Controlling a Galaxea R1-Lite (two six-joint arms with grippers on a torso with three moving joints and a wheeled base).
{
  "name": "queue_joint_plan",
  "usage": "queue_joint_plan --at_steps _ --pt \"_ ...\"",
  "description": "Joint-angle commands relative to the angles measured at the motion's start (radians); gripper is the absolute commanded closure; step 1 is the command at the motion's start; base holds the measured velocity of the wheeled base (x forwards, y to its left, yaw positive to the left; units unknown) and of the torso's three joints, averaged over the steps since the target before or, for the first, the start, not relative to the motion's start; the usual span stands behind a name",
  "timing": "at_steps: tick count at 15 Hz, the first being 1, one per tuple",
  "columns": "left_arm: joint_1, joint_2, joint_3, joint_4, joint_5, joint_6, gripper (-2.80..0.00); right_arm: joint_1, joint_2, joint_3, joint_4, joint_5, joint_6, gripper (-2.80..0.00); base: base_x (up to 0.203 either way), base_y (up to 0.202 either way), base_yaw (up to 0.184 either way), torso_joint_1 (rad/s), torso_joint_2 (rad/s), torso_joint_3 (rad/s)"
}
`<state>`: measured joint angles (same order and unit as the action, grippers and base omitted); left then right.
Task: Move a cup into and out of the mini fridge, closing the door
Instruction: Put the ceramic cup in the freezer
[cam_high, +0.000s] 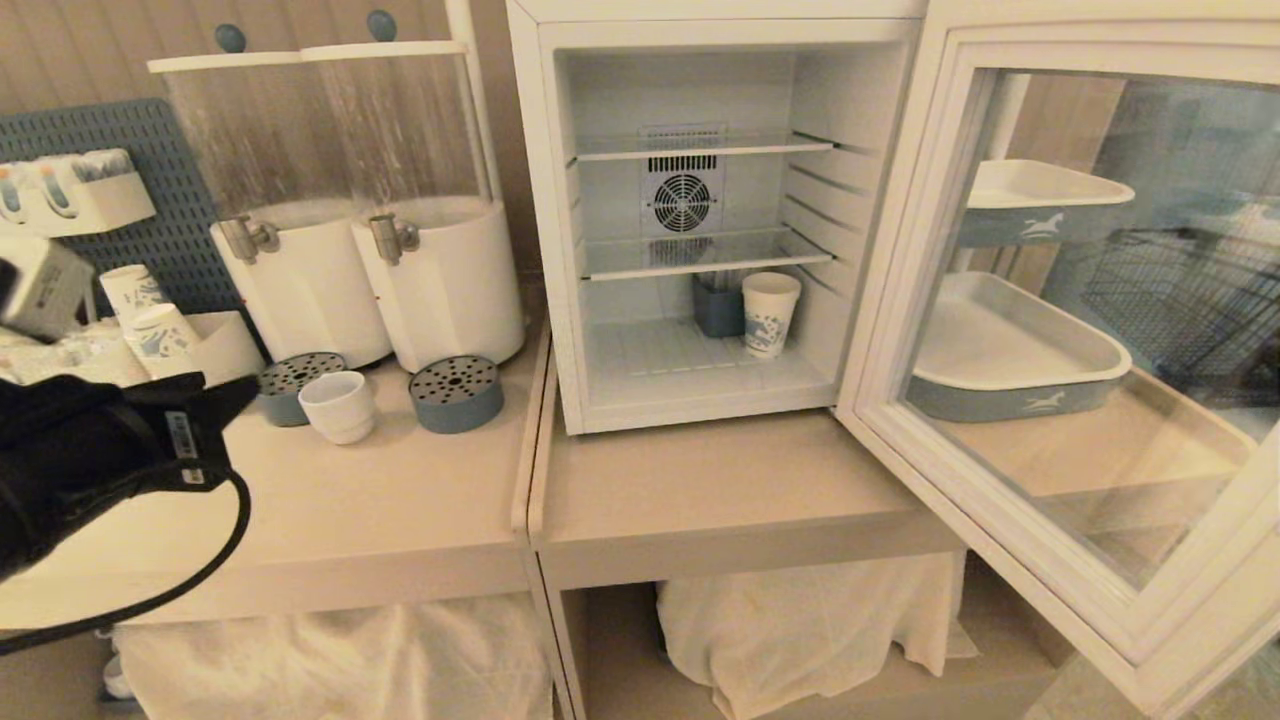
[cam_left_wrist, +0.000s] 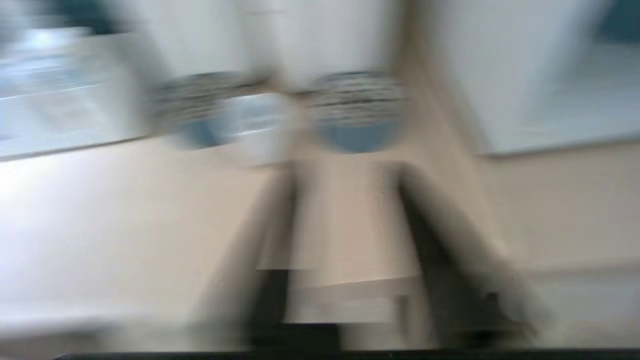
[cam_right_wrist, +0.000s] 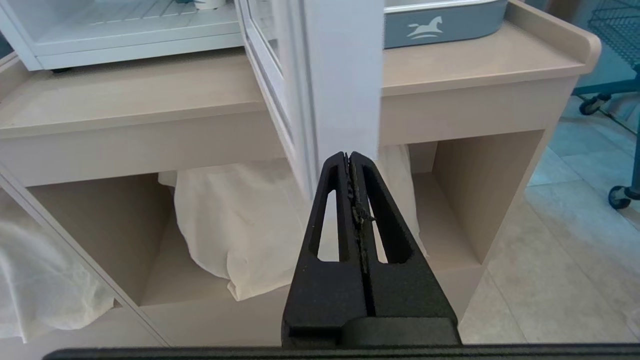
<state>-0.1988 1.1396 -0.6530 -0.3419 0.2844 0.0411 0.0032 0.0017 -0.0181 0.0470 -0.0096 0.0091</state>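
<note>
The small white cup (cam_high: 338, 405) stands on the left counter between two round drip trays, in front of the dispensers. My left gripper (cam_high: 225, 395) hovers just left of it, pointing towards it. The left wrist view is smeared by motion; the left gripper (cam_left_wrist: 345, 170) shows two dark fingers apart with bare counter between them, and the cup (cam_left_wrist: 255, 130) lies ahead. The mini fridge (cam_high: 545, 250) is open, its door (cam_high: 900, 300) swung wide to the right. My right gripper (cam_right_wrist: 349, 156) is shut and empty, low by the door's edge (cam_right_wrist: 340, 75).
Two white drink dispensers (cam_high: 440, 290) stand behind the drip trays (cam_high: 456, 392). A patterned paper cup (cam_high: 770, 313) and a blue-grey box (cam_high: 717, 305) sit on the fridge floor. Paper cups (cam_high: 150, 310) crowd the far left. Trays (cam_high: 1010, 370) show through the door glass.
</note>
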Motion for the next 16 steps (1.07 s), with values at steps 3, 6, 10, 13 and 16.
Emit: queue_joint_plan --at_steps 3,6,10,13,16 --pt "0.008 -0.218 0.067 0.035 0.134 0.050 0.00 0.000 0.001 0.000 -0.001 0.000 0.002 0.00 0.000 0.000 0.000 0.000 0.00 0.000" --pt "0.007 -0.544 0.067 0.289 0.135 0.067 0.00 0.000 0.001 0.000 0.001 0.000 0.000 0.00 0.000 0.000 0.000 0.000 0.00 0.000" --pt "0.017 -0.860 -0.033 0.868 0.074 -0.128 0.00 0.000 0.001 -0.001 0.001 0.000 0.000 0.00 0.000 0.000 0.000 0.000 0.00 0.000" --pt "0.029 -0.862 -0.255 1.177 0.011 -0.340 0.00 0.000 0.001 -0.001 0.002 0.000 0.000 0.00 0.000 0.000 0.000 0.000 0.00 0.000" --pt "0.149 -0.863 -0.414 1.298 -0.150 -0.391 0.00 0.000 0.001 -0.001 0.001 0.000 0.002 0.00 0.000 0.000 0.000 0.000 0.00 0.000"
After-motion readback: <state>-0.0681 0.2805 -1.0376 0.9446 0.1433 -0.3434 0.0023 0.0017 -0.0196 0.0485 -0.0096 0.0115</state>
